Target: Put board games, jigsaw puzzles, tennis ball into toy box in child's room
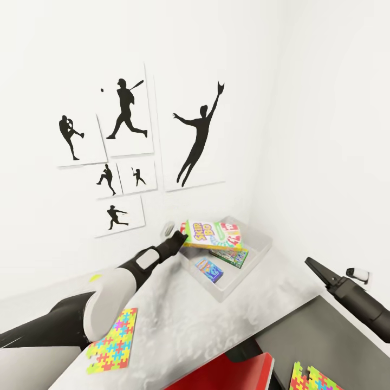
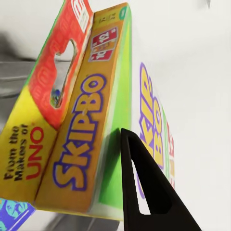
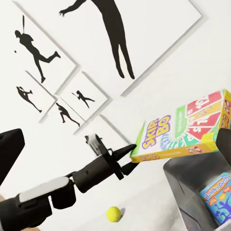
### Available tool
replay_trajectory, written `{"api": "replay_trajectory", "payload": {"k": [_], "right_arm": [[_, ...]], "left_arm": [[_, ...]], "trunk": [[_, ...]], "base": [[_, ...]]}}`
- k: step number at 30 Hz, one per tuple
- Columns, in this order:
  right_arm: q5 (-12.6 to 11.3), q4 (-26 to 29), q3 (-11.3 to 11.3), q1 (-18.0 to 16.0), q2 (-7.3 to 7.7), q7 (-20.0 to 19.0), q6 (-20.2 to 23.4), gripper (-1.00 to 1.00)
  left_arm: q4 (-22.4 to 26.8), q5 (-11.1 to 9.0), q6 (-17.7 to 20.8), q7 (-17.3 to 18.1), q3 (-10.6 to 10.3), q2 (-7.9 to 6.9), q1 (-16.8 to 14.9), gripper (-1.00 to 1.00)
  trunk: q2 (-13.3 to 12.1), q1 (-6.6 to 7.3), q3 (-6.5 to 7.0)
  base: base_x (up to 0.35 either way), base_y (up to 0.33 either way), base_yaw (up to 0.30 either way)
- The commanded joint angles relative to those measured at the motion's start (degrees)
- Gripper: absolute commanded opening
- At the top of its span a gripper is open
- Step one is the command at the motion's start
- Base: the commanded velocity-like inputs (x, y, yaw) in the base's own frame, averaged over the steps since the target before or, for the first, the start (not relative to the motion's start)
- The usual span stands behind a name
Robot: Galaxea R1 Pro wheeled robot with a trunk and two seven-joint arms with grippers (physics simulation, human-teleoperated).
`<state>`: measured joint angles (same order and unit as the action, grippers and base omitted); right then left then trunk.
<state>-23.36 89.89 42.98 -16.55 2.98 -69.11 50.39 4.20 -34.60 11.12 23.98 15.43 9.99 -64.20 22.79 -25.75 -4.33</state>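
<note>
1 Skip-Bo game (image 1: 212,236) hangs tilted above the toy box (image 1: 254,259), clenched at its near end by the left claw (image 1: 181,238); right claw (image 1: 317,268), apparently closed, waits well apart.

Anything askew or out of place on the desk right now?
The yellow-green Skip-Bo game box is tilted over the light grey toy box, pinched at one edge by the left gripper, not lying flat. One multicoloured jigsaw board lies on the pale desk.
</note>
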Motion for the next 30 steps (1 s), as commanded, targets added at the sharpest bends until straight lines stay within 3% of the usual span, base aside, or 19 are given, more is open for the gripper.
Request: {"api": "replay_trajectory", "payload": {"k": [1,12,20,30], "right_arm": [[-0.08,-0.01,0.02,-0.06,0.0,-0.04,0.3,1.0],[0.21,-0.06,-0.3,-0.06,-0.05,0.1,-0.01,1.0],[0.14,-0.08,-0.13,-0.06,-0.11,-0.32,-0.27,1.0],[0.07,-0.01,-0.17,-0.06,-0.28,-0.51,-0.21,1.0]], "left_arm": [[-0.37,-0.25,0.09,0.12,0.48,0.01,-0.04,-1.0],[-1.29,-0.41,-0.37,0.11,0.56,0.01,-0.04,-1.0],[-1.62,-0.4,2.49,0.41,0.56,0.01,-0.04,-1.0],[-4.57,-0.38,3.35,7.49,0.58,0.01,-0.04,-1.0]], "trunk": [[0.13,-0.04,-0.13],[0.13,-0.04,-0.13],[0.13,-0.04,-0.13],[0.13,-0.04,-0.13]], "base": [[0.0,0.0,0.0],[0.0,0.0,0.0],[0.0,0.0,0.0],[0.0,0.0,0.0]]}}
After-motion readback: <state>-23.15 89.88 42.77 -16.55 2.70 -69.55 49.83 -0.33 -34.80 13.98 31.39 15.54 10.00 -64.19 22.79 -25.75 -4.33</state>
